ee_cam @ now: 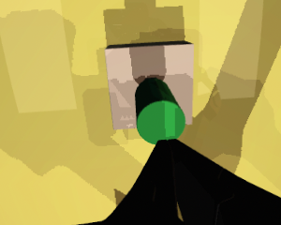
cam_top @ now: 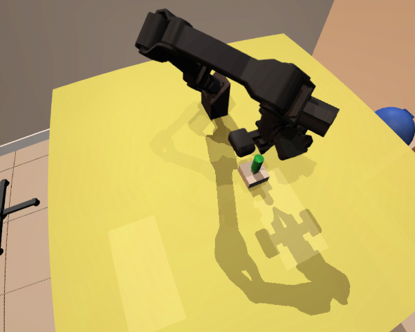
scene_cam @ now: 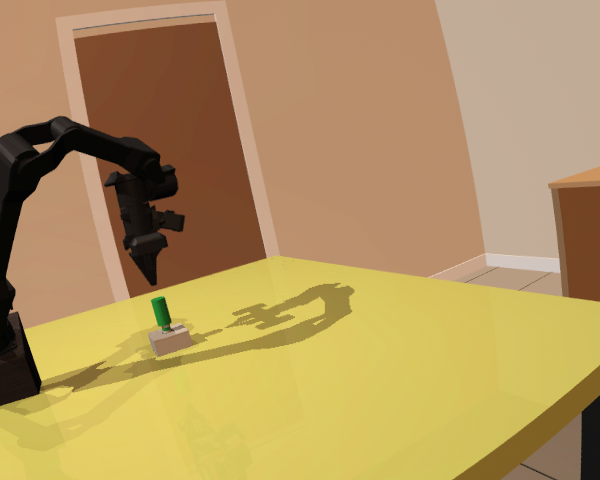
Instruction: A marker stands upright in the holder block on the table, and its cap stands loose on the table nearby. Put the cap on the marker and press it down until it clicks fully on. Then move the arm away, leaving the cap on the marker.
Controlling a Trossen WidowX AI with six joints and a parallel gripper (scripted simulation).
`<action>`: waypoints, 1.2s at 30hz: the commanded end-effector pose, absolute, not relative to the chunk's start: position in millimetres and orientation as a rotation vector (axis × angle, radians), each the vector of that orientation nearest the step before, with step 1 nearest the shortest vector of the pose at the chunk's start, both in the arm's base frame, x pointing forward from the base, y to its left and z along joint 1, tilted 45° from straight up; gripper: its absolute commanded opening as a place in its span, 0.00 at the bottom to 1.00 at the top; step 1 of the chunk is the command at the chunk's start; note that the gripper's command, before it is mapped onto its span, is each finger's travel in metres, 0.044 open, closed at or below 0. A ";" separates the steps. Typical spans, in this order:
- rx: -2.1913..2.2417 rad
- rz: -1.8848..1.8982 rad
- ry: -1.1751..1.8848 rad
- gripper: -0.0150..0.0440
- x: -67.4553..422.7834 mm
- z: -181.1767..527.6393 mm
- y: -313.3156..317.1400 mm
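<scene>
Cap seated on marker; end effector closed and empty above it.

We find the green cap [scene_cam: 160,310] standing on the marker in the holder block [scene_cam: 170,341], left of centre in the exterior view, the block resting on the yellow tabletop [scene_cam: 393,351] so the marker stays upright. The end effector [scene_cam: 151,276] hangs above the cap and apart from it, fingers pinched together on nothing. We judge the closed tip suits a downward press on the cap's top [ee_cam: 159,122], since a sliver of marker shows beneath the cap.
</scene>
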State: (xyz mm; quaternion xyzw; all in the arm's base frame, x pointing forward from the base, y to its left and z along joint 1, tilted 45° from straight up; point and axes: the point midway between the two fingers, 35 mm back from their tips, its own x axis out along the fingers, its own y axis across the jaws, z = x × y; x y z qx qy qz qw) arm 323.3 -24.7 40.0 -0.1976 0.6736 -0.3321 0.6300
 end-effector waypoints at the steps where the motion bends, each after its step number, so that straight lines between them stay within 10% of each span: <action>1: -0.461 -0.758 1.543 0.25 322.5 36.6 -28.8; 36: -0.452 -0.730 1.539 0.25 329.7 44.6 -16.2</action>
